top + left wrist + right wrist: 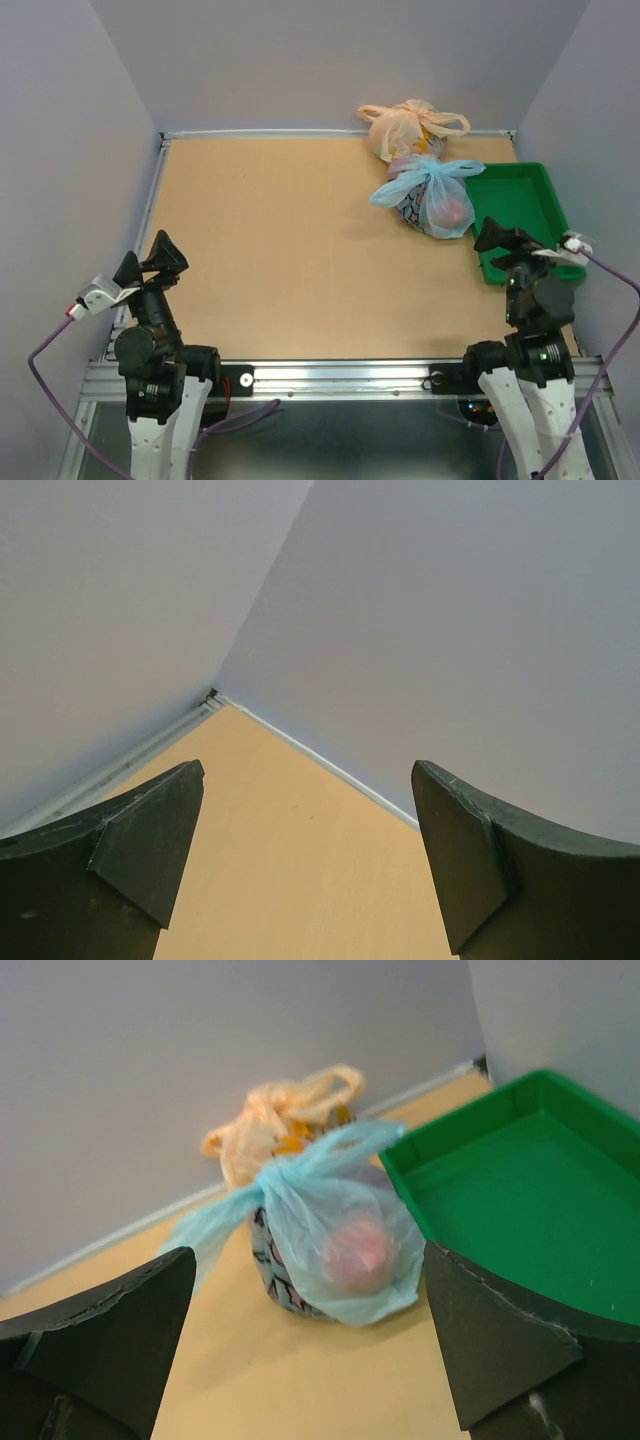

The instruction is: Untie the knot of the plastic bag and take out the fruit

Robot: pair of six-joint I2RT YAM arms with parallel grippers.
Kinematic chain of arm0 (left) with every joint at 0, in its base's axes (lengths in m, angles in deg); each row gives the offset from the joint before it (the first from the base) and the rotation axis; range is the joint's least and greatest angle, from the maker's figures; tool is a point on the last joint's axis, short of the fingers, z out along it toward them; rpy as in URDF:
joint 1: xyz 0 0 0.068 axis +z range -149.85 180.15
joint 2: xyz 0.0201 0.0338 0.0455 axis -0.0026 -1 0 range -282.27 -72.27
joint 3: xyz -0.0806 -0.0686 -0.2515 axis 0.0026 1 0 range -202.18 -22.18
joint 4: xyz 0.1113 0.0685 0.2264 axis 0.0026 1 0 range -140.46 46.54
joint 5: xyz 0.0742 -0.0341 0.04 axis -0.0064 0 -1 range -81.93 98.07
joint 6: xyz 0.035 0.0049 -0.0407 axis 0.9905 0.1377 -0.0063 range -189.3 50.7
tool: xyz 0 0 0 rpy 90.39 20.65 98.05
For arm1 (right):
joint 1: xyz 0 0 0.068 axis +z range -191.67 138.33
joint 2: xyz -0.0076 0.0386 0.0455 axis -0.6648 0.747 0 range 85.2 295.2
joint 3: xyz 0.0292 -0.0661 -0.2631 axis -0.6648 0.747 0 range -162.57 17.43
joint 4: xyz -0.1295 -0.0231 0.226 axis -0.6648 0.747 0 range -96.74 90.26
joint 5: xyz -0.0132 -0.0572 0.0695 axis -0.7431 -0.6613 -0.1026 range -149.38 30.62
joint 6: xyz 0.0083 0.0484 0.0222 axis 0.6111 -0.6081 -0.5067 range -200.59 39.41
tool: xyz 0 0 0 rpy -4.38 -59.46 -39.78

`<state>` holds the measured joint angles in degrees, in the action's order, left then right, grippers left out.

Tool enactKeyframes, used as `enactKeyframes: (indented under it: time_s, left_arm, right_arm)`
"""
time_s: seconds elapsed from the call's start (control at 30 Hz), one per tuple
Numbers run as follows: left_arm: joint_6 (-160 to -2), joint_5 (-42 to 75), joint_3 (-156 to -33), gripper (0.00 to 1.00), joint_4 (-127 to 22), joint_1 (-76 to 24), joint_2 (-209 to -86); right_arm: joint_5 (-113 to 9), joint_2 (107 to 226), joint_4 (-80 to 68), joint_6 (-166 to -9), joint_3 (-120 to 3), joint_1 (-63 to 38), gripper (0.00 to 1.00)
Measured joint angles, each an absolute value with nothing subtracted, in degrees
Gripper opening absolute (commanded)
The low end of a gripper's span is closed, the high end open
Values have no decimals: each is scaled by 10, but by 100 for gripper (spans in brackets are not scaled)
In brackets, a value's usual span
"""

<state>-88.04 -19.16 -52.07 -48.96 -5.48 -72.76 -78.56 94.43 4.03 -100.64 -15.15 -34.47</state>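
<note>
Near edge: left gripper point(148, 262) released, jaws apart, over bare desk point(300, 250). Right gripper point(508, 240) likewise released, facing the plastic bag point(437, 200). Bag sits far right beside green tray point(520, 205); knot point(432, 172) intact, fruit point(356, 1252) inside. Untying and removal both outstanding

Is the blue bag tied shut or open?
Tied shut: the blue bag is closed by a twisted knot on top, and a pinkish fruit shows inside through the plastic.

Light blue plastic bag point(432, 195); peach-orange bag point(405, 127); green tray point(520, 210).
</note>
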Motion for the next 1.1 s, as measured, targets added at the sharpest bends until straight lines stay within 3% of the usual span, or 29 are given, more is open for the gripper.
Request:
enactKeyframes:
  time_s: [0.13,0.47,0.77,0.87,0.9,1.0,1.03,1.1]
  left_arm:
    - [-909,-178,-510,98,-478,-55,-728]
    - [-924,-114,-509,97,-470,-57,-729]
    - [-923,-79,-508,93,-464,-58,-779]
    - [-923,-70,-507,92,-464,-58,-779]
    - [-923,-67,-507,91,-464,-58,-779]
    - [-923,-56,-506,91,-466,-58,-779]
    - [-923,-53,-506,91,-467,-58,-779]
    - [-922,-43,-504,91,-470,-58,-779]
  right_arm:
    - [-773,1092,59,-1041,-181,-345,100]
    - [-710,1534,63,-1070,-388,-344,98]
    - [-686,1706,54,-1047,-440,-344,83]
    - [-681,1737,46,-1028,-448,-344,61]
    - [-680,1744,43,-1024,-448,-344,42]
    - [-682,1753,42,-1001,-448,-344,7]
    - [-683,1753,38,-992,-448,-344,1]
    - [-684,1752,30,-979,-448,-344,0]
